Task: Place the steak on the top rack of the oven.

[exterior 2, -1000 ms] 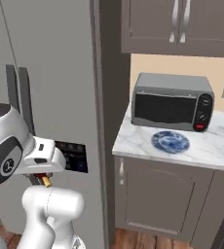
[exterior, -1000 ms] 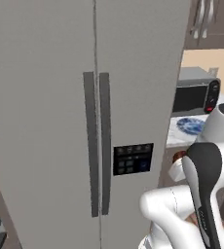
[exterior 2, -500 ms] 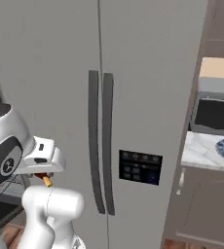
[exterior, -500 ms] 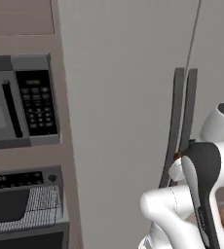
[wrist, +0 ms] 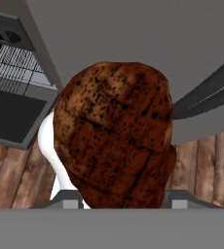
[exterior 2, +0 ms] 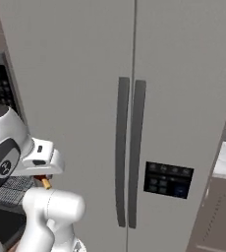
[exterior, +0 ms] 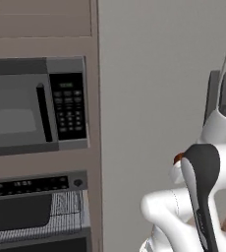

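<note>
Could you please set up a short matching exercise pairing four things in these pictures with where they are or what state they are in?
Things:
1. steak
2. microwave
3. oven
4. fridge

Descriptions:
A. has two tall dark handles side by side
B. sits directly below the microwave
C. held in the fingers, close to the hand camera
D. has a keypad on its right side

Pairs: 1-C, 2-D, 3-B, 4-A

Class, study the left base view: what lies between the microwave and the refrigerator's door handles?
Between the microwave and the handles: a tan cabinet panel, then the refrigerator's bare grey door. Nothing else there.
</note>
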Available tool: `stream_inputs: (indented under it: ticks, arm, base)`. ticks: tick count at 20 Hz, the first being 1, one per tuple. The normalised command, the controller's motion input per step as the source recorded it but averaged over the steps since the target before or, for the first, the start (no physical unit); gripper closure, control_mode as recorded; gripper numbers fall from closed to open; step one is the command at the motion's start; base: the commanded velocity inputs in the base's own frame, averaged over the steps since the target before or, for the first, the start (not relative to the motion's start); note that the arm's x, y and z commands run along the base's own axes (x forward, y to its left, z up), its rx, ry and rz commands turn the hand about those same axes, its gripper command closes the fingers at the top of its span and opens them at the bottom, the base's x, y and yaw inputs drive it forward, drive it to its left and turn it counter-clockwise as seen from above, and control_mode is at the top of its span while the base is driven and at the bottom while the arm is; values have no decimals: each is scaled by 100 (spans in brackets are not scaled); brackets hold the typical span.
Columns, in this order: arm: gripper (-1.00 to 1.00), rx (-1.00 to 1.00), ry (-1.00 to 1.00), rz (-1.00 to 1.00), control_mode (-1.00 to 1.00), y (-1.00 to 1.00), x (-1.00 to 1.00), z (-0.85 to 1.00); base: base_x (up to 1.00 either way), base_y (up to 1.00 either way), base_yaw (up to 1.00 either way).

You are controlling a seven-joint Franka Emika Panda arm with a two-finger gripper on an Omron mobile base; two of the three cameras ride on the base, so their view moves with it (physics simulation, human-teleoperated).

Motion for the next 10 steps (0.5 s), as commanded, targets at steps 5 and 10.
stream_inputs:
  ticks: [5, 10]
  arm:
    - [100, 0, 0, 0, 100, 0, 0, 0]
    - [100, 0, 0, 0, 100, 0, 0, 0]
  base:
    - [57, 26, 1]
    - [3, 88, 0]
